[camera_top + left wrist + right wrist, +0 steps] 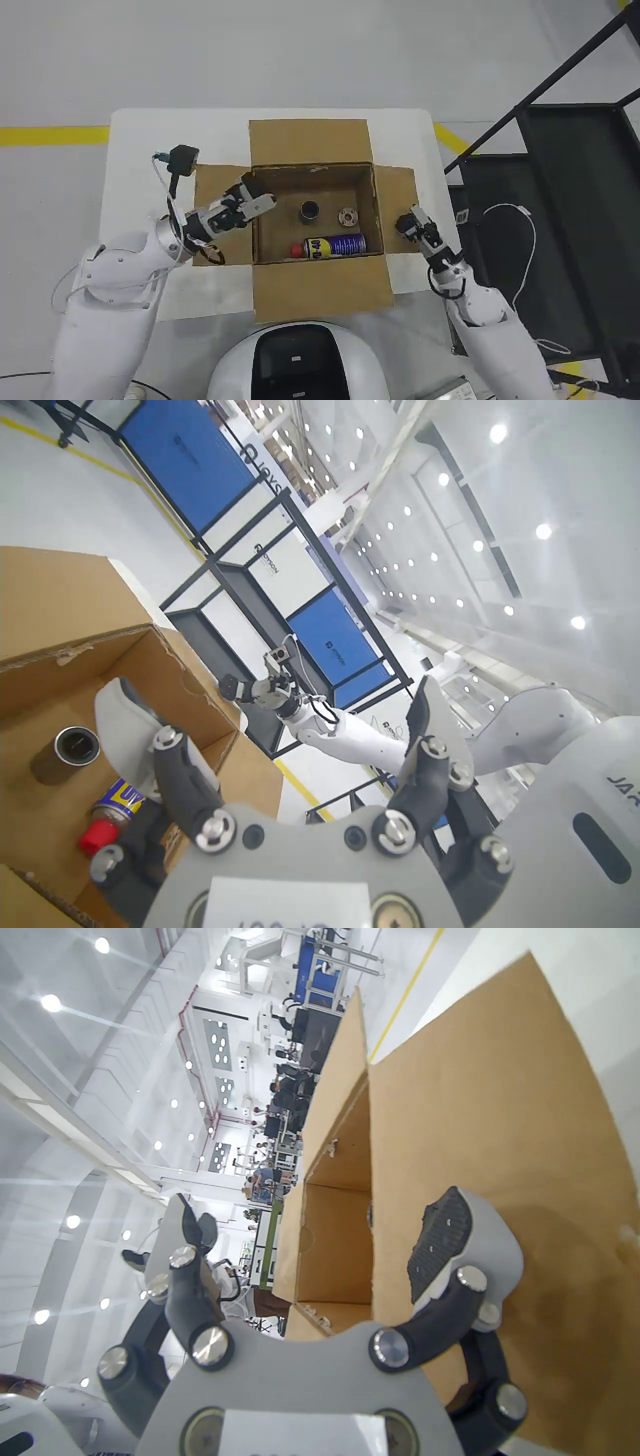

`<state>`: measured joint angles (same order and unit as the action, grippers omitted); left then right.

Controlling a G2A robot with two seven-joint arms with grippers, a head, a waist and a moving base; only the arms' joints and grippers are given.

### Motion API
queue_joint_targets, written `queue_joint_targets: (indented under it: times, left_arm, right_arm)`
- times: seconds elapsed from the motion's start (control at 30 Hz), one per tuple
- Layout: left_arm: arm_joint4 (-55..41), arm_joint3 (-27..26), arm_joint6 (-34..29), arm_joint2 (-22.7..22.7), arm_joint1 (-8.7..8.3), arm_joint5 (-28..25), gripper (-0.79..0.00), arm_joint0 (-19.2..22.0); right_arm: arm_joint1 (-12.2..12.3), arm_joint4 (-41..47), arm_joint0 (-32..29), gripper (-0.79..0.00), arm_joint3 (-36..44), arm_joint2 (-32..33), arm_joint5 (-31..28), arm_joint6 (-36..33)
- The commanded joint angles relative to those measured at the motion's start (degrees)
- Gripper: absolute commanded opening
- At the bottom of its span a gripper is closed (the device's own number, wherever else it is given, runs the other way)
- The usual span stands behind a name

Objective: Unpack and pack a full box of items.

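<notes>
An open cardboard box (262, 180) sits mid-table with its flaps spread. Inside lie a blue spray can with a red cap (333, 245), a dark cylinder (310, 211) and a small metal part (347, 214). My left gripper (258, 203) hovers open at the box's left wall, nothing between its fingers; its wrist view shows the spray can (116, 800) and the cylinder (76, 745) below. My right gripper (408, 222) is open over the right flap (500, 1128), just outside the box, holding nothing.
The box stands on a white table (150, 135). A dark metal rack (560, 180) stands to the right of the table, with a white cable (520, 215) on it. A yellow floor line (50, 134) runs behind the table.
</notes>
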<state>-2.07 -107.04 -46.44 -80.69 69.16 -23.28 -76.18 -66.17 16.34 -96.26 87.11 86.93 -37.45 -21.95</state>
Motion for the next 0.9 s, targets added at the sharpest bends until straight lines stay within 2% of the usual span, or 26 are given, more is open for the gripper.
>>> queue_joint_targets:
  times: [0.0, 0.2, 0.37, 0.77, 0.87]
  left_arm:
    - [0.1, -0.4, 2.4, -1.7, -0.17, 0.4, 0.000, -1.4]
    - [2.7, -1.3, 12.0, -7.0, -0.47, 2.4, 0.000, -6.7]
    - [3.2, -1.7, 17.8, -9.8, -0.53, 2.7, 0.000, -10.4]
    - [3.2, -1.7, 17.8, -9.8, -0.53, 2.7, 0.000, -10.4]
    - [3.2, -1.7, 17.8, -9.8, -0.53, 2.7, 0.000, -10.4]
  right_arm:
    - [0.3, 1.5, -3.0, 0.000, 3.2, 2.0, -2.1, -2.0]
    - [1.0, 3.6, -10.0, 0.000, 12.8, 6.2, -5.2, -7.4]
    - [1.1, 1.9, -11.0, 0.000, 16.0, 6.2, -3.6, -7.9]
    - [1.1, 1.9, -11.0, 0.000, 16.0, 6.2, -3.6, -7.9]
    - [1.1, -2.3, -9.4, 0.000, 16.8, 4.9, 0.3, -8.7]
